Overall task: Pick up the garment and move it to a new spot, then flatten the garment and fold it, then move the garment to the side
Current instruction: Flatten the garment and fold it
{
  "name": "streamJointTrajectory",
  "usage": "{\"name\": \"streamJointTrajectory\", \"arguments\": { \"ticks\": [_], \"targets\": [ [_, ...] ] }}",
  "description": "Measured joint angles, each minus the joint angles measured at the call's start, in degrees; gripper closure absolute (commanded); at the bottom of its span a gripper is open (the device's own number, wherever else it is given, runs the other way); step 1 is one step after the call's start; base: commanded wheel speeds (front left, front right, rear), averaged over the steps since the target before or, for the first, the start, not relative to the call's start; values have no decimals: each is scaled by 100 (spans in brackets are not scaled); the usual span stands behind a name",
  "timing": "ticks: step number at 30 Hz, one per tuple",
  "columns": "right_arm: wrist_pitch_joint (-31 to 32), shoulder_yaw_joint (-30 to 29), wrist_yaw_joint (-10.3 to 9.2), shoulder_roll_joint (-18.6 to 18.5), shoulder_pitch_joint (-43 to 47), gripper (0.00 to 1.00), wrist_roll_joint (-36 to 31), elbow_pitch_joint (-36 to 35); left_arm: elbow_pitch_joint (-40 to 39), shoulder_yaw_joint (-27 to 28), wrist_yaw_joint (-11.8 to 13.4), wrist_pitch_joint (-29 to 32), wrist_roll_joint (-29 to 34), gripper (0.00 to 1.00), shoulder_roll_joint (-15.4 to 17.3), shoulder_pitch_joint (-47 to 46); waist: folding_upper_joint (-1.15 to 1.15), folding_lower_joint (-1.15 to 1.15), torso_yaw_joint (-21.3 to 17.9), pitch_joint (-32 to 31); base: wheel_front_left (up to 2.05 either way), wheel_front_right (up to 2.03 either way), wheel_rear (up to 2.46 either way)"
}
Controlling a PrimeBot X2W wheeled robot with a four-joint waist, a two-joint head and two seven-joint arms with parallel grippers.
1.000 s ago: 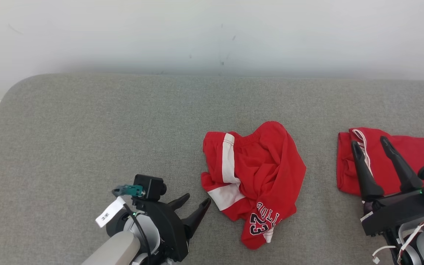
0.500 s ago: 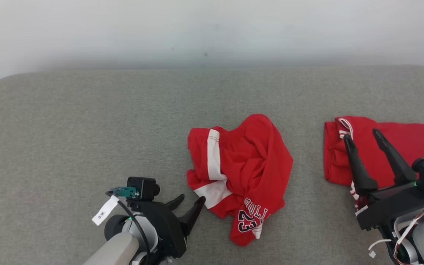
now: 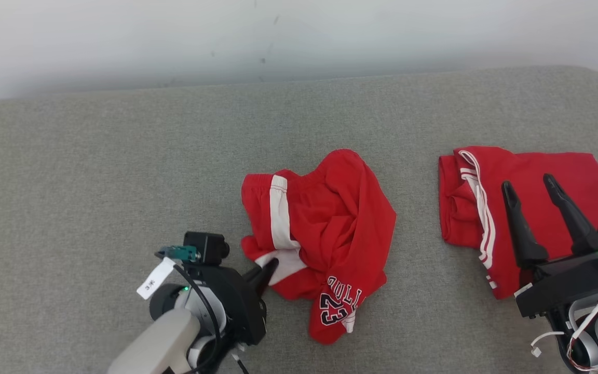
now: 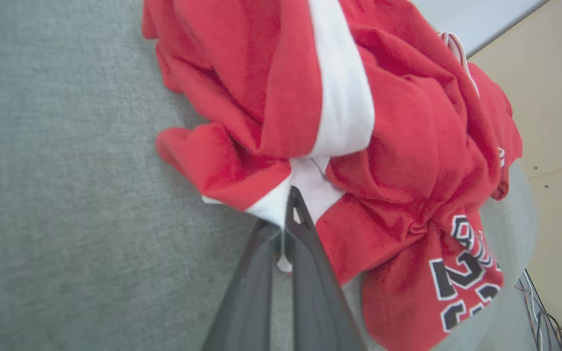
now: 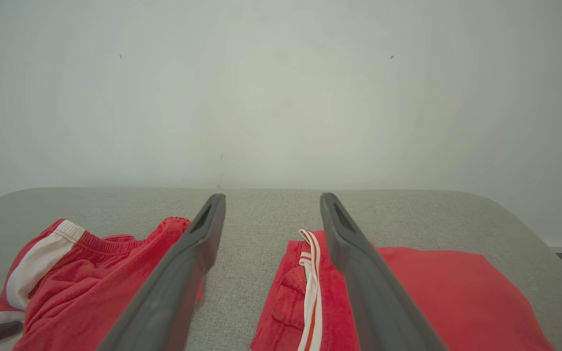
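- We see the garment (image 3: 340,223), a pair of red basketball shorts with white side stripes and white hem bands. It lies crumpled in a heap near the middle of the grey cushion (image 3: 96,171).
- Its gathered waistband lies on the far side.
- One leg points toward us and shows a black-and-white "23" and lettering, tilted.
- Its near-left white hem band is pinched between the closed fingers of the left gripper (image 3: 270,265).
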Motion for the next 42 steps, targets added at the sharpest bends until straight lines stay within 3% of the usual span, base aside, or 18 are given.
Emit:
{"name": "streamJointTrajectory", "arguments": {
  "ticks": [12,27,42],
  "targets": [
    [-163,52,5,138,10,0,12,310,-55,134,126,-641,485,100,376,-604,0,0,241,-247,0,0,0],
    [-394,0,0,275,552,0,112,403,-425,-47,571,-789,910,100,902,-399,-1,-1,800,-646,0,0,0],
    [-331,221,58,291,367,0,89,467,-764,-554,620,-389,723,100,637,848,-1,-1,1294,-701,0,0,0]
  ]
}}
